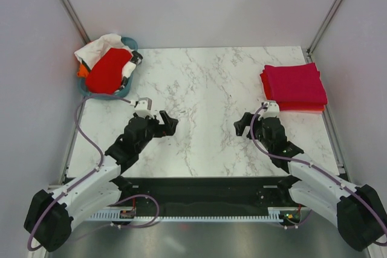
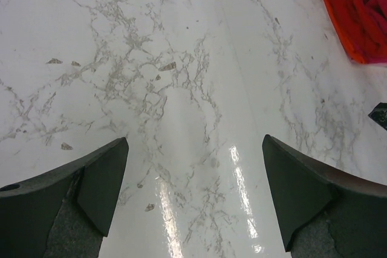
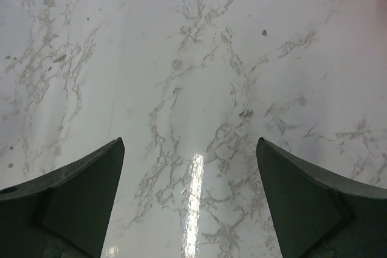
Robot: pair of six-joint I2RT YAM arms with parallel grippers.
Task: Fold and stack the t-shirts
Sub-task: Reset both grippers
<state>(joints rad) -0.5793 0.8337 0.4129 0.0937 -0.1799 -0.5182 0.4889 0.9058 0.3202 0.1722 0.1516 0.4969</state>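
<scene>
A folded crimson-pink t-shirt [image 1: 295,83] lies on top of a folded bright red t-shirt [image 1: 302,107] at the table's right side; the stack's corner shows in the left wrist view [image 2: 357,10]. Another bright red t-shirt [image 1: 107,69] lies crumpled in the teal basket [image 1: 130,45] at the far left. My left gripper [image 1: 169,122] is open and empty over bare marble, left of centre; its fingers [image 2: 103,179] stand wide apart. My right gripper [image 1: 243,125] is open and empty over bare marble, right of centre, near the stack; its fingers [image 3: 91,191] stand wide apart.
The basket also holds a white cloth [image 1: 97,48] and something orange [image 1: 81,72]. The marble table [image 1: 205,89] is walled by grey panels on three sides. A black strip [image 1: 205,188] runs along the near edge between the arm bases.
</scene>
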